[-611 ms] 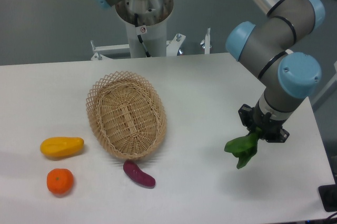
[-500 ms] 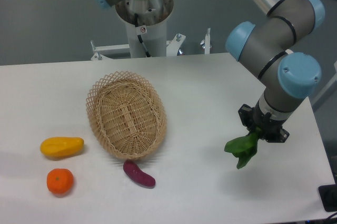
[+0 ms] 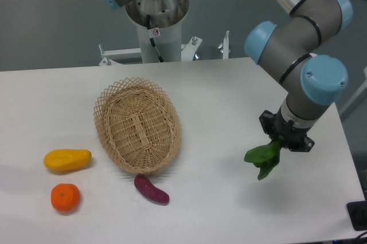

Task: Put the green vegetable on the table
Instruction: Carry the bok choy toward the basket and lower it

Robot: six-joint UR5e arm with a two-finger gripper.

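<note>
The green vegetable [image 3: 264, 159] has dark green leaves and hangs from my gripper [image 3: 281, 141] at the right side of the white table [image 3: 229, 106]. The gripper is shut on its upper end, and the leaves point down and to the left. The leaf tips do not touch the tabletop. The stalk end is hidden between the fingers.
An oval wicker basket [image 3: 137, 124] sits left of centre. A purple eggplant-like piece [image 3: 151, 190] lies just in front of it. A yellow fruit [image 3: 67, 160] and an orange [image 3: 65, 197] lie at the front left. The robot base [image 3: 156, 20] stands behind the table.
The gripper with the green vegetable has shifted very slightly, by a pixel or two up and left. Nothing else has moved.
</note>
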